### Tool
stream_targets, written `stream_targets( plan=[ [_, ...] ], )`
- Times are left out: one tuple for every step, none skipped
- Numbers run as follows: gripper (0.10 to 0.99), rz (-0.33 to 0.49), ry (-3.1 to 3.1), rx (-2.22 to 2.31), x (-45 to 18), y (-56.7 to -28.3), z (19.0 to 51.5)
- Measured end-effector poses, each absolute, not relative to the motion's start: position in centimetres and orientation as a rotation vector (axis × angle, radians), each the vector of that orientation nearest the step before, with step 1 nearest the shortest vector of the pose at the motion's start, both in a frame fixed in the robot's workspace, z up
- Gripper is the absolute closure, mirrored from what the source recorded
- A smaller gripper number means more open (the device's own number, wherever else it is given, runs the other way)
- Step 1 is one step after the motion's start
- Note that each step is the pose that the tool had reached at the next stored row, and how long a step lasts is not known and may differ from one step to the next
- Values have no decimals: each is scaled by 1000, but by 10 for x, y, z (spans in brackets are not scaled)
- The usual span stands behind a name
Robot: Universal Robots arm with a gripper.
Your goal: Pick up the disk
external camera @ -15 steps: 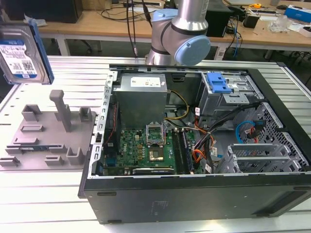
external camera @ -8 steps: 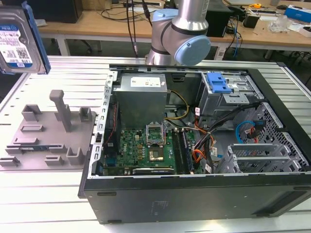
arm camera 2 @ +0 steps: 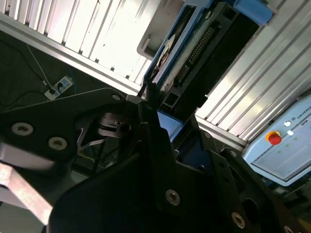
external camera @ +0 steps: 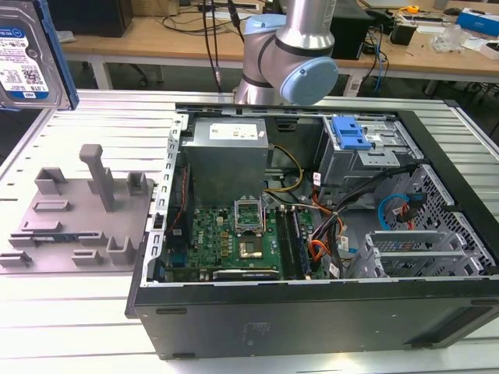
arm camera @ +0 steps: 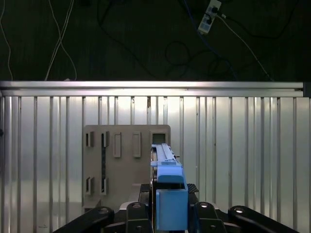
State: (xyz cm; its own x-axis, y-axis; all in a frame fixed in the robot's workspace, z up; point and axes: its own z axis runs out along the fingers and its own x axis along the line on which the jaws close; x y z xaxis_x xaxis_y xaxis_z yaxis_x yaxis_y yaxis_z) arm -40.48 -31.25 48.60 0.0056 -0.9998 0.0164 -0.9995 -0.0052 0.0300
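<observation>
We see the gripper [arm camera: 170, 213] pinching the disk [arm camera: 167, 189] edge-on between its dark fingers [arm camera: 204, 213] in the first wrist view; the blue side rail faces that camera. In the second wrist view the disk [arm camera 2: 194, 43] runs away from the gripper [arm camera 2: 167, 133] toward the ribbed surface. In the exterior view the disk [external camera: 30, 54] sits at the upper left of the frame, lifted off the table, its white-and-blue label toward the camera. Directly under it in the first wrist view lies the grey fixture [arm camera: 124, 162], flat on the aluminium table [arm camera: 243, 145]; in the exterior view the grey fixture [external camera: 82, 214] with its upright posts rests at centre left, well below the disk. The table [external camera: 78, 327] is made of long slotted metal profiles. Just beside the fixture, at centre frame, stands the open computer case [external camera: 312, 234]. The arm [external camera: 292, 54] rises behind the case at upper centre. Wooden benches [external camera: 156, 39] cross the top of the frame, and cables [arm camera: 58, 43] trail over the dark floor [arm camera: 146, 39].
</observation>
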Motion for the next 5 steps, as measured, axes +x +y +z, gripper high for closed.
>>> stream_targets(
  plan=[
    [722,-15,-2192,2204,-405,-313,486],
    [722,-15,-2192,2204,-405,-313,486],
    [722,-15,-2192,2204,-405,-313,486],
    [722,-15,-2192,2204,-405,-313,486],
    [722,-15,-2192,2204,-405,-313,486]
  ],
)
